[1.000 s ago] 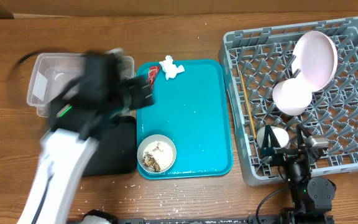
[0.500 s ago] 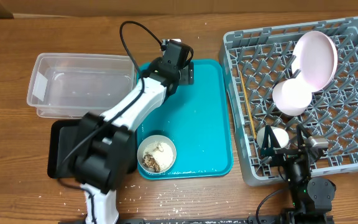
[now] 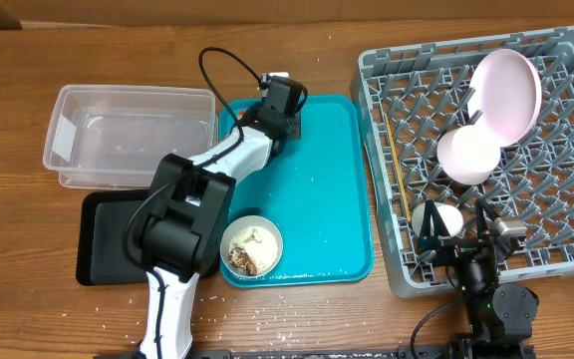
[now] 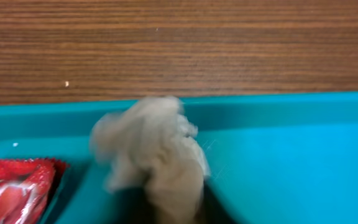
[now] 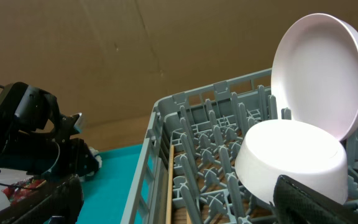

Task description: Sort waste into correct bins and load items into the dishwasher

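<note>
Crumpled white tissue [image 4: 151, 149] lies right before your left gripper [image 3: 285, 112], on the teal tray [image 4: 291, 155] by its rim, red snack wrapper [image 4: 14, 190] just left; the fingers are closing on it.

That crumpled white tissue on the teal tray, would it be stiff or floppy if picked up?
Probably floppy: the tissue shows soft, irregular folds. Likely light, so a push may slide it across the smooth teal tray.

Blurred tissue [image 4: 151, 149]; wrapper [image 4: 14, 190] half out of frame.
</note>
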You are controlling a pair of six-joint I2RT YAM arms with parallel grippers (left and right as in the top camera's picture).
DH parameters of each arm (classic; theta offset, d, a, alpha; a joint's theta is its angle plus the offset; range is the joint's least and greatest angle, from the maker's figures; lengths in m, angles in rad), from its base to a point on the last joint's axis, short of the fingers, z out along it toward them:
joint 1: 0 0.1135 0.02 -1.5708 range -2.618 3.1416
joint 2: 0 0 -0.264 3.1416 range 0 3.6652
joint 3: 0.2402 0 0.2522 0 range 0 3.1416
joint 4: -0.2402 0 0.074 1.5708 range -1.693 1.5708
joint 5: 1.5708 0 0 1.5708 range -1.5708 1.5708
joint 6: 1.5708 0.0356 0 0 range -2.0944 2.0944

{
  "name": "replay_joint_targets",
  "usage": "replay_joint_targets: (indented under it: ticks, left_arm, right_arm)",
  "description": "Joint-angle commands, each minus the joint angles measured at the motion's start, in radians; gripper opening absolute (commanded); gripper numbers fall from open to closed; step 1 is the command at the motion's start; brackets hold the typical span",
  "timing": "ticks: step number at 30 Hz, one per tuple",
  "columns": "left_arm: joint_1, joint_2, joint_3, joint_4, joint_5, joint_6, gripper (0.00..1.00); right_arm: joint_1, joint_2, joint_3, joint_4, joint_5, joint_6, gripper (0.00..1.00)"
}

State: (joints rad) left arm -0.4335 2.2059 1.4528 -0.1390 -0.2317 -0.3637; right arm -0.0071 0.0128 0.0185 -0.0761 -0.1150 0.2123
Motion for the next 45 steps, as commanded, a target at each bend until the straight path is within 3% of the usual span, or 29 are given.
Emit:
replay_joint_targets:
  ticks: [1, 6, 12, 13, 15, 17, 19, 21, 25, 30, 36, 40, 42, 43, 44, 45]
  left_arm:
    - [0.005, -0.087, 0.061, -0.051, -0.010, -0.006, 0.04]
    - [0.026, -0.308, 0.135, -0.263, -0.035, -0.048, 0.04]
    - [0.128, -0.489, 0.138, -0.686, -0.196, -0.278, 0.06]
    - [0.177, -0.484, 0.135, -0.765, -0.207, -0.311, 0.19]
    - [0.225, -0.462, 0.127, -0.762, -0.188, -0.290, 0.52]
    - [0.250, -0.449, 0.127, -0.703, -0.108, -0.155, 0.62]
    - [0.256, -0.451, 0.133, -0.642, 0.026, 0.043, 0.85]
    - [0.232, -0.454, 0.166, -0.649, 0.103, 0.107, 0.92]
    - [0.127, -0.446, 0.164, -0.673, 0.044, 0.178, 0.89]
    - [-0.011, -0.316, 0.139, -0.668, -0.214, 0.282, 0.83]
    - [-0.026, -0.108, 0.139, -0.597, -0.387, 0.353, 0.77]
    - [-0.001, -0.023, 0.139, -0.551, -0.398, 0.369, 0.77]
    - [0.009, -0.011, 0.139, -0.550, -0.399, 0.368, 0.67]
    - [0.013, -0.010, 0.139, -0.547, -0.397, 0.367, 0.55]
    - [0.014, -0.011, 0.141, -0.548, -0.397, 0.367, 0.38]
    - [0.014, -0.014, 0.148, -0.558, -0.397, 0.367, 0.13]
  right_arm:
    - [-0.003, -0.010, -0.011, 0.005, 0.009, -0.004, 1.00]
    - [-0.003, -0.010, -0.011, 0.005, 0.009, -0.004, 1.00]
    - [-0.003, -0.010, -0.011, 0.005, 0.009, -0.003, 1.00]
    - [-0.003, -0.010, -0.011, 0.005, 0.009, -0.003, 1.00]
    - [-0.003, -0.010, -0.011, 0.005, 0.009, -0.004, 1.00]
    - [-0.003, -0.010, -0.011, 0.005, 0.009, -0.004, 1.00]
    - [-0.003, -0.010, -0.011, 0.005, 0.009, -0.004, 1.00]
    - [-0.003, -0.010, -0.011, 0.005, 0.009, -0.004, 1.00]
    - [-0.003, -0.010, -0.011, 0.005, 0.009, -0.004, 1.00]
    - [-0.003, -0.010, -0.011, 0.005, 0.009, -0.004, 1.00]
    - [-0.003, -0.010, -0.011, 0.005, 0.009, -0.004, 1.00]
    - [-0.003, -0.010, -0.011, 0.005, 0.009, -0.004, 1.00]
    - [-0.003, -0.010, -0.011, 0.005, 0.009, -0.004, 1.00]
    - [-0.003, -0.010, -0.011, 0.005, 0.009, -0.003, 1.00]
    - [-0.003, -0.010, -0.011, 0.005, 0.009, -0.004, 1.00]
    - [-0.003, -0.010, -0.011, 0.005, 0.009, -0.004, 1.00]
